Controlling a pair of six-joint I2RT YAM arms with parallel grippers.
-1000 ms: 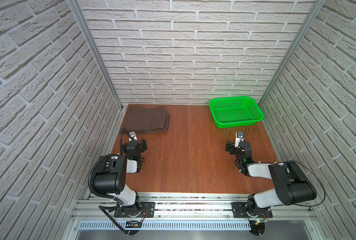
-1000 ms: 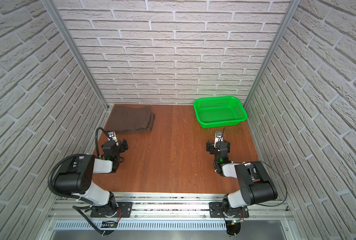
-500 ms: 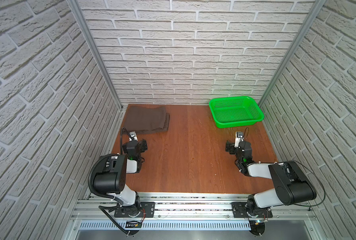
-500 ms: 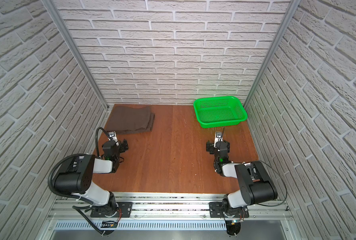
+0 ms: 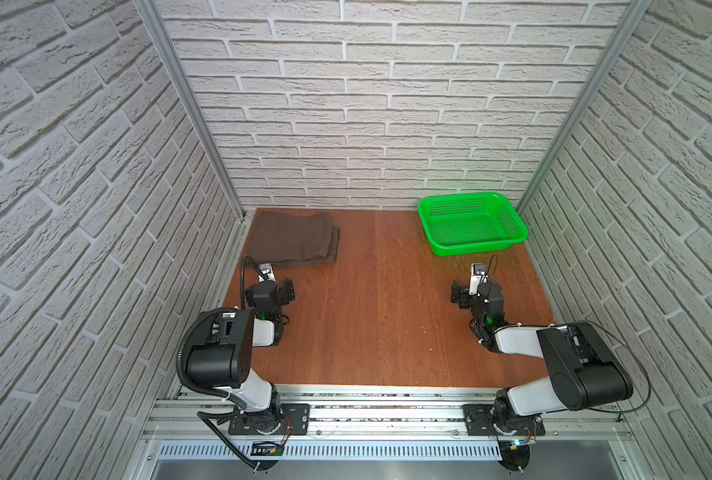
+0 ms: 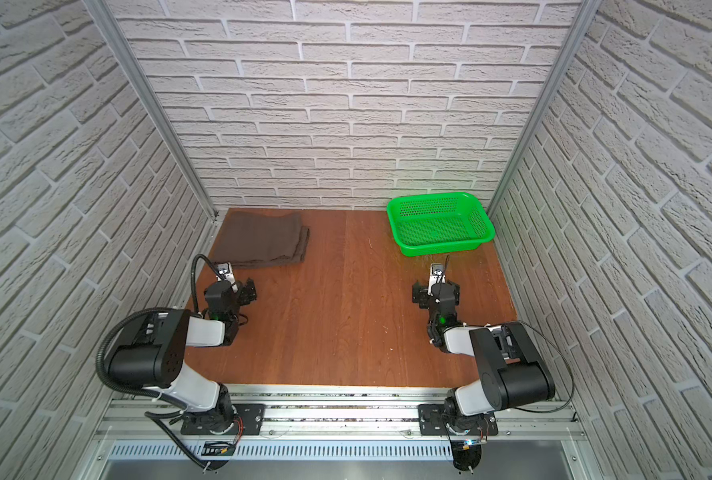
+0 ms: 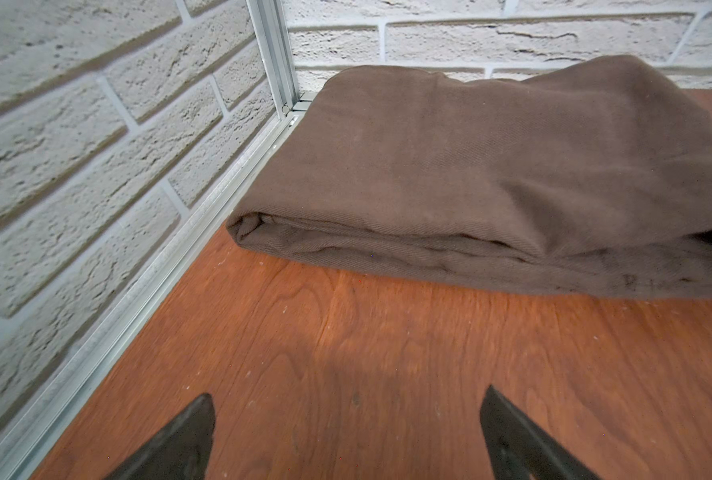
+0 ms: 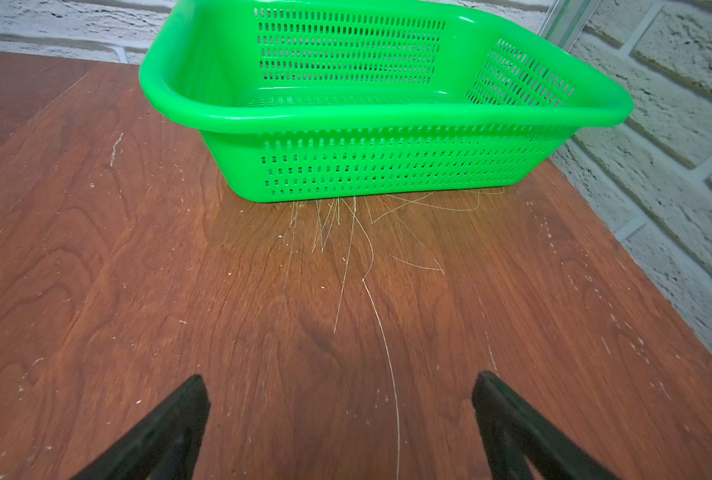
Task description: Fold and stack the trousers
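Nearest, by the front edge of the table [image 5: 379, 324], both arms sit drawn in low over bare wood, a pose that reads as rest rather than reach. The left pincer [image 7: 346, 399] stands wide open with nothing between its jaws, aimed at the far left corner. The right pincer [image 8: 341, 382] is spread just as wide and equally empty, aimed at the far right corner. Neither touches anything, and both top views show the middle of the table bare between them. Beyond the left pincer, the trousers [image 7: 470, 166] lie in the far left corner as a flat, layered brown bundle. Their rolled fold edge faces the arm, and one side is tucked close along the metal rail at the left edge. That placement likely keeps the finished pile out of the working area. With only one pair in sight, the folding looks done and the task close to complete. In the far right corner stands a green slotted basket [image 8: 346, 112], upright and near the back wall. It holds nothing; its perforated floor shows clean in both top views [image 5: 468, 226] [image 6: 437, 226]. A few pale, hair-thin strands lie on the wood just before it.
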